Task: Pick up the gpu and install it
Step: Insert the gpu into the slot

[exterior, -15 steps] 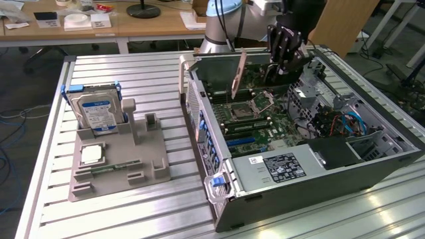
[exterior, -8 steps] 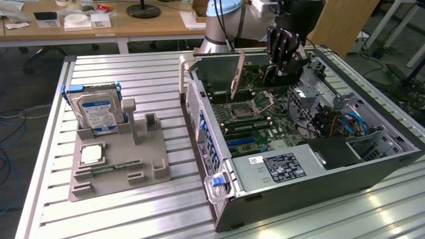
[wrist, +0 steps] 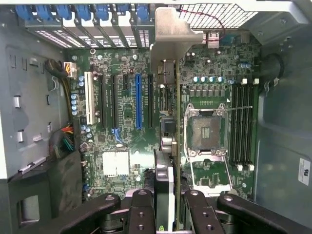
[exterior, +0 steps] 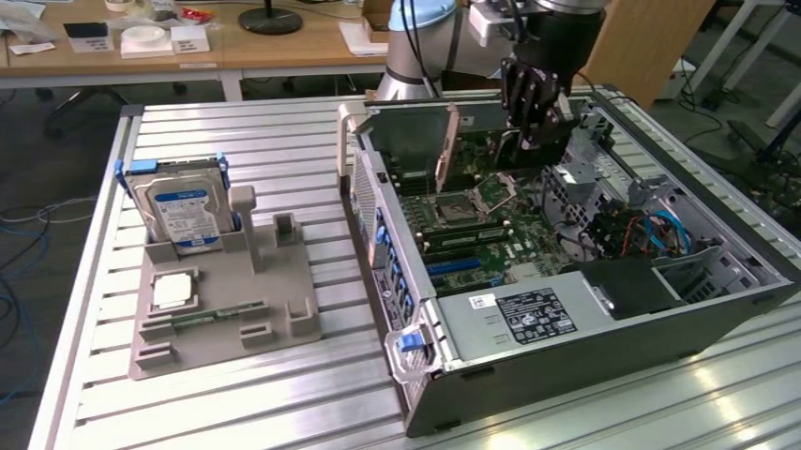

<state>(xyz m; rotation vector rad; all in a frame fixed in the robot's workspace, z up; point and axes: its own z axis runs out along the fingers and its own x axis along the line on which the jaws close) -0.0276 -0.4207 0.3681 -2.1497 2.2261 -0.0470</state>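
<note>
The gpu (exterior: 445, 150) is a thin, flat card in green and black, and it is seen standing on its edge inside the open computer case (exterior: 701, 319). In the wrist view the gpu (wrist: 176, 97) is seen edge-on, with its silvery metal end bracket (wrist: 170, 34) at the far wall of the case, by the row of blue clips (wrist: 97, 10). The card is clamped between the black fingers of the gripper (wrist: 168, 214), so the jaws are closed on the card's near edge. In the exterior view the gripper (exterior: 532, 112) is seen reaching down into the far part of the case.

The case is a grey metal box lying on its side. Inside it a green board (wrist: 126, 97) is laid flat, with long black slots and one blue slot (wrist: 138, 100). A square silver socket (wrist: 204, 131) is seen beside the card.

On the exterior view's left, a grey holder (exterior: 219, 300) with cut-out pockets is set on the ribbed metal table (exterior: 225, 141). A boxy silver hard drive (exterior: 184, 211) with a blue-white label is stood upright in its far pocket.
</note>
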